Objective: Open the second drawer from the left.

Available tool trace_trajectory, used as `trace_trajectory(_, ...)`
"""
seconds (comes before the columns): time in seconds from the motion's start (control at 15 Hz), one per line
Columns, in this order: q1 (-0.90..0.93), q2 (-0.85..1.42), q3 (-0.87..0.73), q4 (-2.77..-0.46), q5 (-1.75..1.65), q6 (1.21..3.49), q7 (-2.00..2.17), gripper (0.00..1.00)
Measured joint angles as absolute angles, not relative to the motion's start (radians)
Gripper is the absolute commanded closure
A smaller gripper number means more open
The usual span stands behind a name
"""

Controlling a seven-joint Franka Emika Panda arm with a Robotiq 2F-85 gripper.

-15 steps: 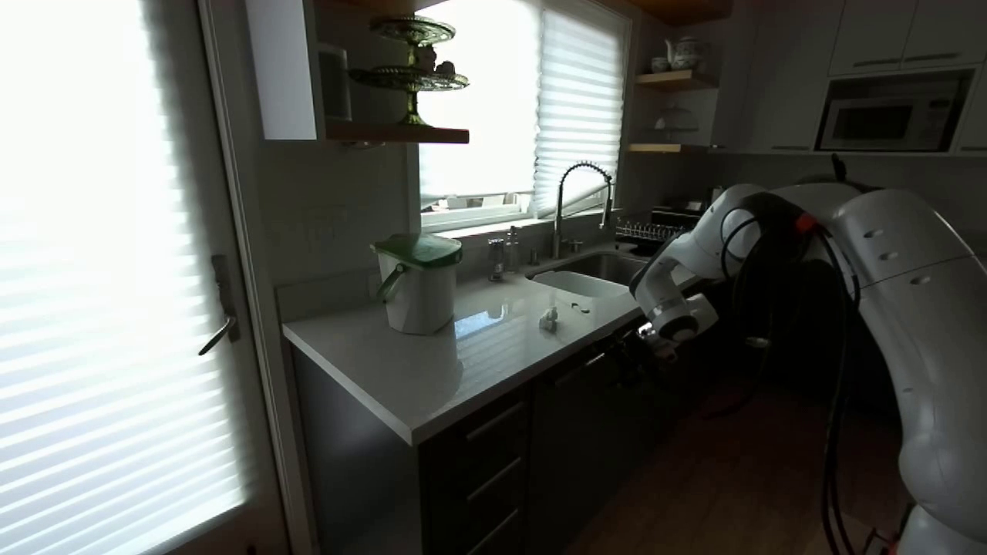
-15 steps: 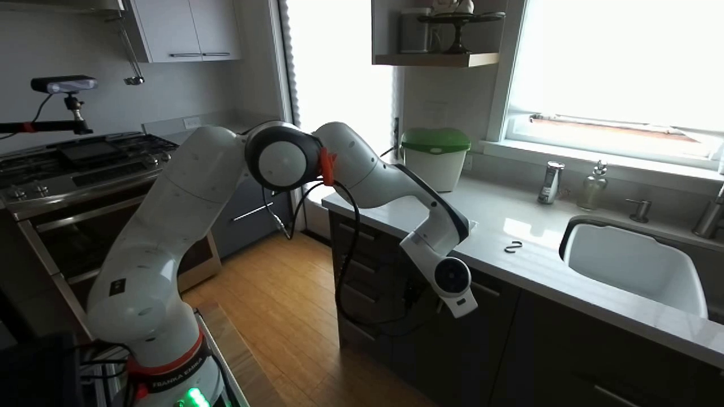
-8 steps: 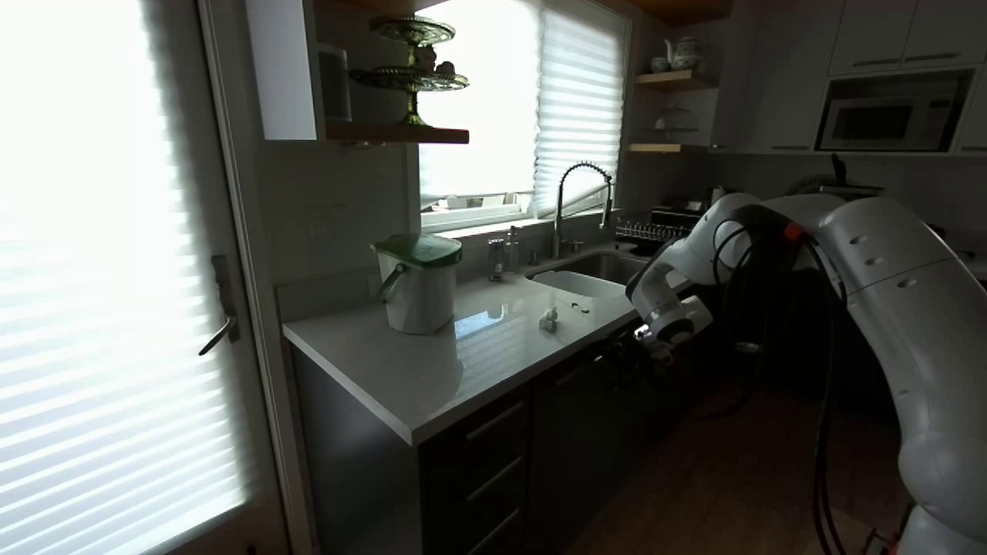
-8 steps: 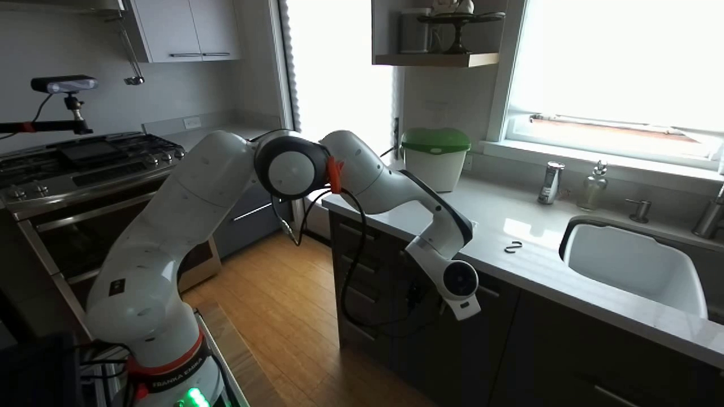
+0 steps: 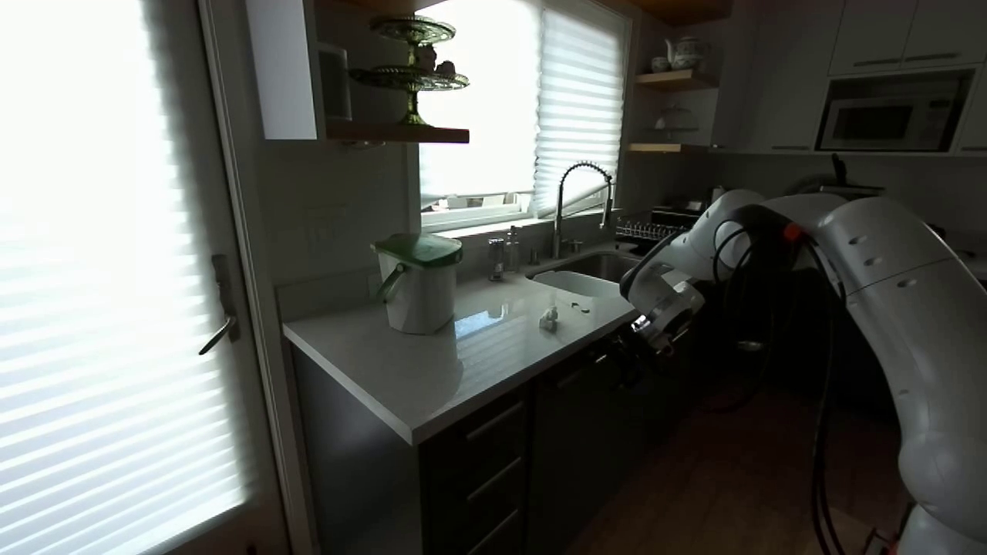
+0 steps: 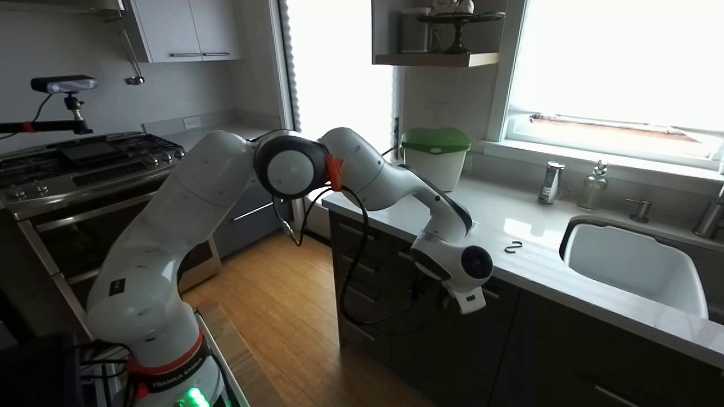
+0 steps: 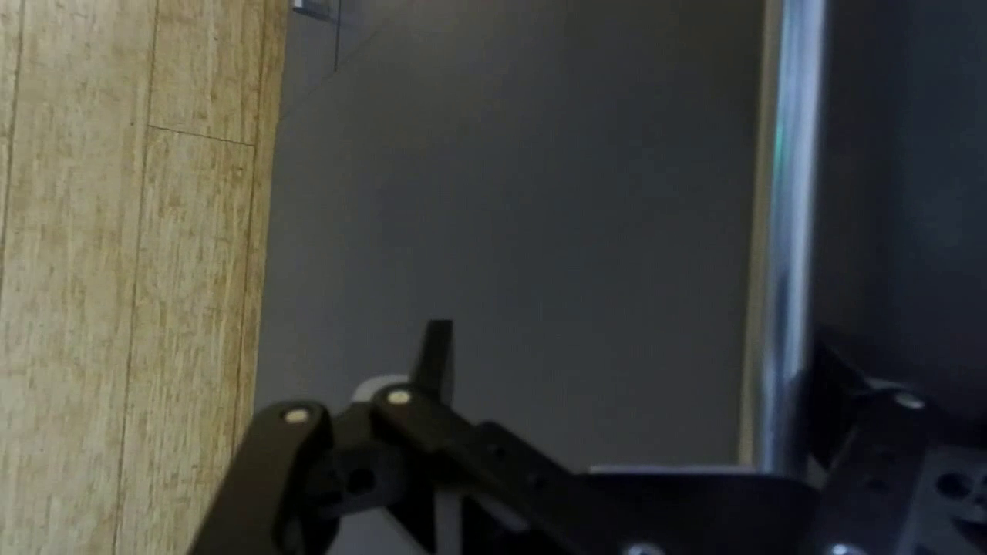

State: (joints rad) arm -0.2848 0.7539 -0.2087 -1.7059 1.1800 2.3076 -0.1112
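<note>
A fitted kitchen
Above the end effector [image 7: 632, 347], a worktop [image 5: 397, 378] with sink [image 5: 605, 266] and coiled tap [image 5: 557, 231]; well apart from it, a stove [image 6: 107, 175] and a built-in microwave [image 5: 879, 123].

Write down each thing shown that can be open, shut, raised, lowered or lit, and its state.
End effector: open
Second drawer from left: looks shut
Drawer stack: shut
Green bin lid: closed
Pleated window blinds: mostly lowered
Base status light: lit green
Oven door: shut
Wall cabinet doors: shut
Microwave door: looks shut
Glazed door: looks shut
</note>
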Motion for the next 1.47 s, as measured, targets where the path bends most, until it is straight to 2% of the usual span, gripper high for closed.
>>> trace_trajectory(0.4,-0.295,0.74,-0.217,-1.713,1.089,2.27,-0.015,0.0)
trace_trajectory(0.8,-0.304,0.676,-0.218,-1.82,1.091,2.299,0.0,0.0)
trace_trajectory(1.47,-0.327,0.44,-0.329,-2.215,1.057,2.324,-0.101,0.0)
